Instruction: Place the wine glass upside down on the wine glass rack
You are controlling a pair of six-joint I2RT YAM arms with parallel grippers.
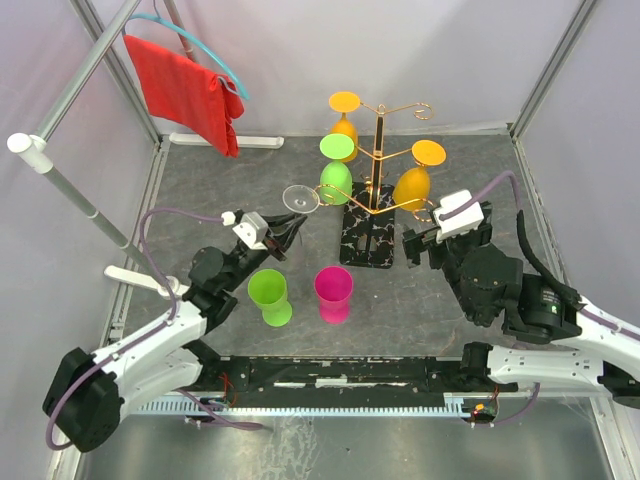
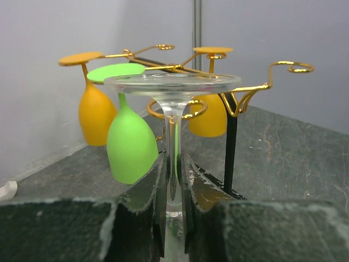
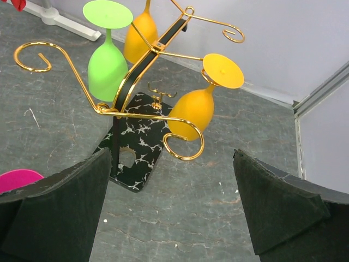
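The wine glass rack (image 1: pixel 366 238) stands mid-surface (image 1: pixel 400 312), three glasses (image 1: pixel 335 180) hanging on it. Two cups (image 1: pixel 269 297) stand before it. The wine glass (image 1: pixel 300 198), in the left hand (image 1: pixel 286 230), is just left of it; the right hand (image 1: pixel 415 247) is to its right.

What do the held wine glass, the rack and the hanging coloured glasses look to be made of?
The wine glass: clear and glossy, the scene shows through it; glass or clear plastic, cannot tell which. The wine glass rack: thin, shiny gold-finished wire, probably metal; its base is black with white veins, marble or a marble look. The green glass and orange glasses: opaque, matte, likely plastic.
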